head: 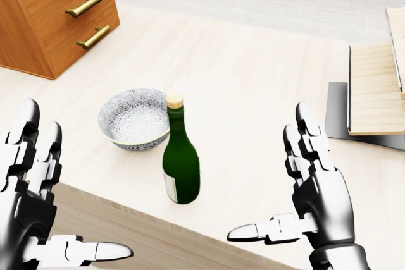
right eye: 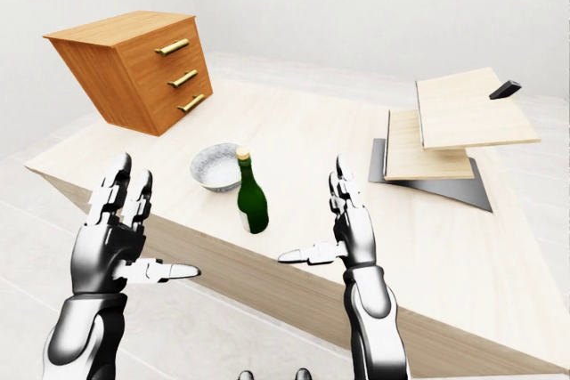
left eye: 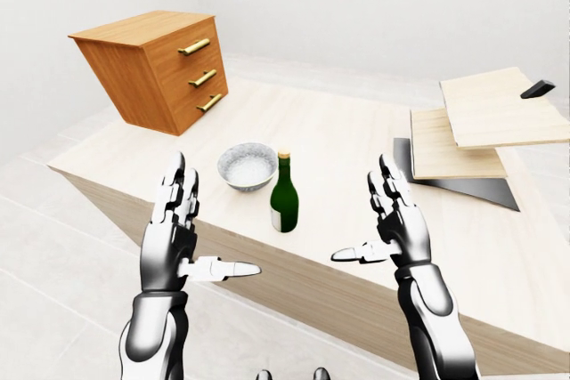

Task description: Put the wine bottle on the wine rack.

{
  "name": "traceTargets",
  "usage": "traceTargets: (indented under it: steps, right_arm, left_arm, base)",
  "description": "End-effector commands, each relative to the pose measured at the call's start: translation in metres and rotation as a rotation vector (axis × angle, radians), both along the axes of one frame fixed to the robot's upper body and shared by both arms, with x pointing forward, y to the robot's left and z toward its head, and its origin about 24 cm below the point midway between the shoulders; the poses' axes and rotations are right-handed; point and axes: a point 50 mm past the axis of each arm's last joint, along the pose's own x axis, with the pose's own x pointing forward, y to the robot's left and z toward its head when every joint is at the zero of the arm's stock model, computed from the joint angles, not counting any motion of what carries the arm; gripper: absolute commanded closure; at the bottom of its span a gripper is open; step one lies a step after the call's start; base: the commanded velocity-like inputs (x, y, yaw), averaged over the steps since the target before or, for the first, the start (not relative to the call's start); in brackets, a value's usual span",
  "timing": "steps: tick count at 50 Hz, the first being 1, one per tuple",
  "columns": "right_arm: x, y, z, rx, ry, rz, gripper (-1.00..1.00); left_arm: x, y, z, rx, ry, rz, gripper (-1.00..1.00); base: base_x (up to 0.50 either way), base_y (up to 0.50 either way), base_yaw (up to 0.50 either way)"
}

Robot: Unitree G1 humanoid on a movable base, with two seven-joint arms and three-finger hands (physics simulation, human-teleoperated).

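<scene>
A dark green wine bottle [head: 180,164] with a cork-coloured top stands upright on the pale wooden table [head: 253,67], near the table's lower edge in the head view. The wine rack [left eye: 472,131], made of slanted light wooden boards on a dark base, sits at the table's right side. My left hand [head: 60,188] is open at the lower left, off the table edge and well left of the bottle. My right hand [head: 278,178] is open to the right of the bottle, thumb pointing toward it, not touching it.
A patterned grey bowl [head: 134,118] stands just left of the bottle, almost touching it. A tilted wooden drawer chest [head: 50,11] with brass handles occupies the table's upper left. Pale floor [left eye: 53,246] lies below the table edge.
</scene>
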Motion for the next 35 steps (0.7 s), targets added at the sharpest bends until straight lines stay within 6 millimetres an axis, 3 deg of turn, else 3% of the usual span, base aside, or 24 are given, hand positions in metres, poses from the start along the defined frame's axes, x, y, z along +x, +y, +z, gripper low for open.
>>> traceTargets:
  steps: [1,18,26,35]
  right_arm:
    - [-0.0006,0.003,-0.0028,-0.027,0.013,0.006,-1.0]
    - [0.001,0.0052,0.0005,-0.017,-0.002,0.012,-1.0]
    - [0.0035,0.0057,-0.0001,-0.025,0.0,0.005,-1.0]
    - [0.0063,0.0054,-0.0033,-0.008,0.014,0.002,-1.0]
  left_arm:
    - [-0.0038,0.0002,0.008,0.004,-0.035,0.002,-1.0]
    - [-0.0061,0.0023,0.0098,0.005,-0.043,0.006,-1.0]
    - [-0.0078,0.0038,0.0131,0.005,-0.058,0.01,-1.0]
    - [-0.008,0.0053,0.0177,0.008,-0.081,0.014,-1.0]
  base:
    - [-0.01,0.0,0.0]
    - [0.0,0.0,0.0]
    - [0.4,-0.08,0.0]
    - [0.01,0.0,0.0]
